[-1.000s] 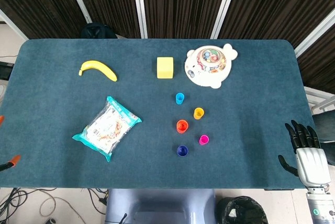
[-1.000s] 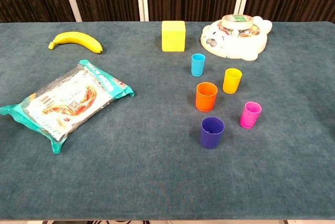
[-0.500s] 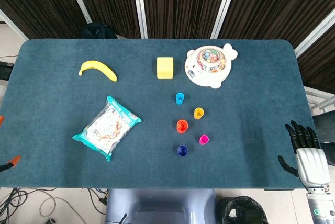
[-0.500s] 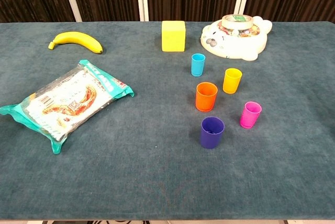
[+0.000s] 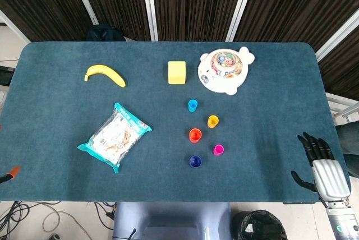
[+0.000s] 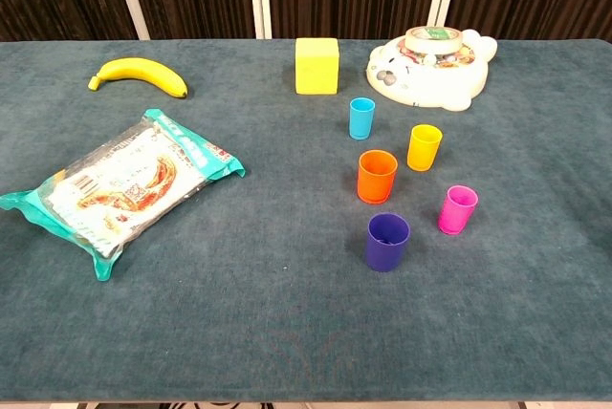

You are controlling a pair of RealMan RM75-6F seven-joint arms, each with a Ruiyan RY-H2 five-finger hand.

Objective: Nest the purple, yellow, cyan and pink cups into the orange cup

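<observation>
Five cups stand upright and apart, right of the table's middle. The orange cup (image 5: 195,135) (image 6: 377,176) is in the centre of the group. The cyan cup (image 5: 193,105) (image 6: 361,118) is behind it, the yellow cup (image 5: 212,121) (image 6: 425,147) to its back right, the pink cup (image 5: 219,150) (image 6: 458,209) to its front right, and the purple cup (image 5: 195,162) (image 6: 387,242) in front. My right hand (image 5: 321,164) hovers at the table's front right corner, far from the cups, with its fingers spread and nothing in it. My left hand shows only at the left edge of the head view.
A banana (image 5: 104,74) lies at the back left. A yellow block (image 5: 176,72) and a white animal-shaped toy (image 5: 224,70) sit at the back. A snack packet (image 5: 115,136) lies left of the cups. My orange-tipped left hand pokes in at the left edge.
My right hand has shifted a little to the left and toward the front edge. A small orange bit at the left edge has gone from view. The cups have not moved.
</observation>
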